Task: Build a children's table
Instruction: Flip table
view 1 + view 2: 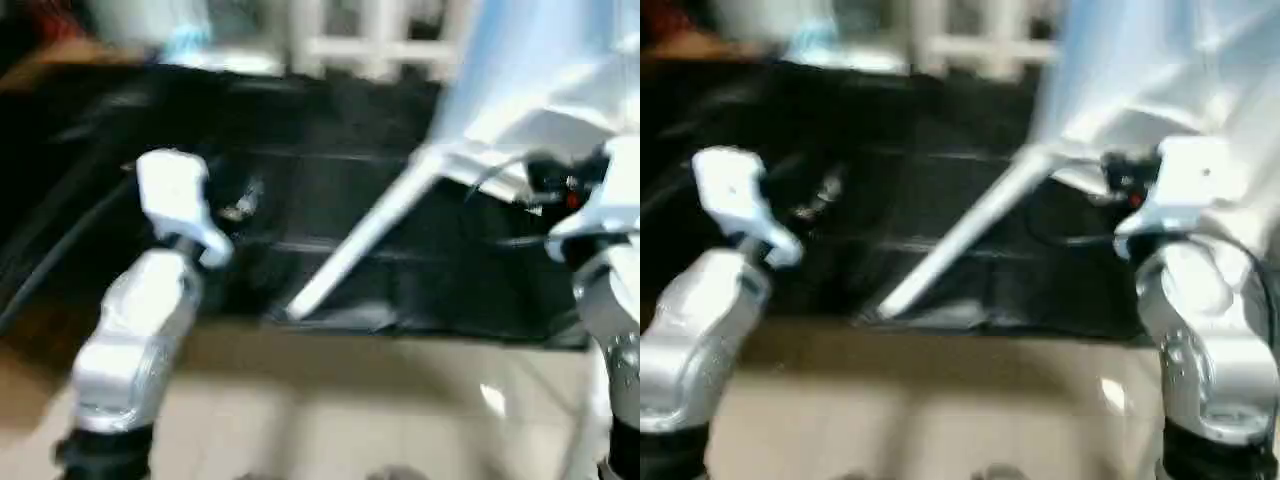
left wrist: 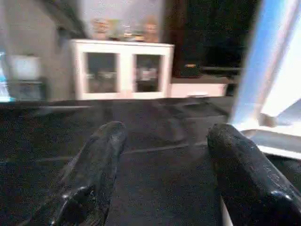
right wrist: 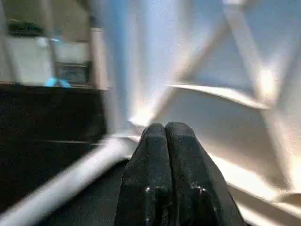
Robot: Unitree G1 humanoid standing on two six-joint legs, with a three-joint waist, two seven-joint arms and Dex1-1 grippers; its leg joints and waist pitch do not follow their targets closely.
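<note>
The children's table top (image 1: 560,80) stands tilted up at the right, its ribbed white underside (image 3: 225,70) facing my right gripper. One white tube leg (image 1: 360,235) is fitted at its lower corner and slants down to the black mat. In the right wrist view my right gripper (image 3: 164,134) is shut with nothing between its fingers, in front of the underside, to the right of that corner and of the leg (image 3: 70,183). My left gripper (image 2: 164,155) hangs open over the mat, left of the table top's edge (image 2: 277,70), holding nothing. The left arm's white wrist (image 1: 175,200) is well left of the leg.
A black mat (image 1: 300,130) covers the floor under the work, with beige floor (image 1: 350,400) in front of it. A white cabinet with glass doors (image 2: 122,70) stands beyond the mat. White rails (image 1: 370,45) show at the back.
</note>
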